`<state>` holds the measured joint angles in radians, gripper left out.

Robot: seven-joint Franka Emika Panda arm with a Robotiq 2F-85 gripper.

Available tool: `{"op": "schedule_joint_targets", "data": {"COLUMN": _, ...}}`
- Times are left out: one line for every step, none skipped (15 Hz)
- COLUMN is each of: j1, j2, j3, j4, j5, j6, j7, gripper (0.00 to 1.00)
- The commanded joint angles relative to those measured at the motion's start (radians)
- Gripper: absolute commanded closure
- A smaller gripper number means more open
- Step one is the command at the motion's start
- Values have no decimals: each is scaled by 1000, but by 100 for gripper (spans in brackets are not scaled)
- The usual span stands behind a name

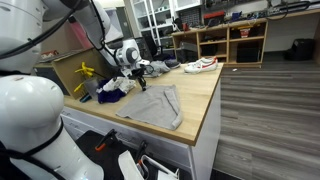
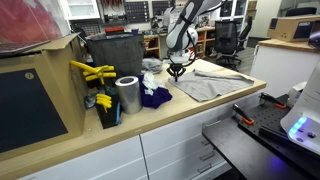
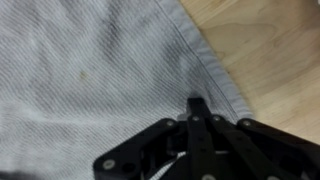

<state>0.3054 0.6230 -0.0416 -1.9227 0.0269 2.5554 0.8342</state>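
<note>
A grey cloth (image 1: pixel 155 105) lies spread on the wooden countertop (image 1: pixel 205 95), and it shows in both exterior views (image 2: pixel 205 82). My gripper (image 1: pixel 141 72) hangs over the cloth's far edge (image 2: pixel 176 71). In the wrist view the black fingers (image 3: pixel 197 102) are closed together with their tips on the cloth (image 3: pixel 90 70) beside its hemmed edge. The fabric puckers into a small fold at the tips, so the fingers appear to pinch it. Bare wood (image 3: pixel 270 50) shows beyond the hem.
A dark blue rag (image 2: pixel 155 97), a metal can (image 2: pixel 127 95) and yellow-handled tools (image 2: pixel 92 72) sit near a dark bin (image 2: pixel 112 55). A white and red shoe (image 1: pixel 200 65) lies at the counter's far end. Shelving (image 1: pixel 235 40) stands behind.
</note>
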Motion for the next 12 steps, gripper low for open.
{"op": "schedule_joint_targets", "data": {"j1": -20, "j2": 24, "j3": 42, "j4": 17, "j5": 48, "j6": 3, "j7": -12, "gripper": 100}}
{"op": "schedule_joint_targets", "data": {"j1": -32, "j2": 21, "j3": 58, "j4": 17, "j5": 66, "j6": 0, "j7": -27, "gripper": 100}}
{"op": "schedule_joint_targets", "data": {"j1": -36, "j2": 20, "j3": 63, "j4": 16, "j5": 76, "j6": 1, "j7": -31, "gripper": 100}}
{"op": "schedule_joint_targets", "data": {"j1": -47, "j2": 14, "j3": 73, "j4": 12, "j5": 90, "j6": 1, "j7": -42, "gripper": 100}}
{"op": "schedule_joint_targets", "data": {"j1": -54, "j2": 6, "j3": 78, "j4": 5, "j5": 98, "j6": 7, "j7": -48, "gripper": 100}}
{"op": "schedule_joint_targets", "data": {"j1": -71, "j2": -4, "j3": 92, "j4": -2, "j5": 118, "j6": 5, "j7": -68, "gripper": 100}}
{"op": "schedule_joint_targets", "data": {"j1": -93, "j2": -20, "j3": 106, "j4": -18, "j5": 144, "j6": 3, "j7": -98, "gripper": 100}}
{"op": "schedule_joint_targets", "data": {"j1": -108, "j2": -39, "j3": 111, "j4": -40, "j5": 161, "j6": 7, "j7": -123, "gripper": 78}}
{"op": "schedule_joint_targets", "data": {"j1": -116, "j2": -56, "j3": 104, "j4": -59, "j5": 171, "j6": 5, "j7": -138, "gripper": 73}}
{"op": "schedule_joint_targets", "data": {"j1": -121, "j2": -84, "j3": 86, "j4": -90, "j5": 170, "j6": 9, "j7": -144, "gripper": 68}}
{"op": "schedule_joint_targets", "data": {"j1": -123, "j2": -113, "j3": 59, "j4": -118, "j5": 161, "j6": 4, "j7": -134, "gripper": 60}}
{"op": "schedule_joint_targets", "data": {"j1": -118, "j2": -133, "j3": 28, "j4": -138, "j5": 143, "j6": 0, "j7": -105, "gripper": 53}}
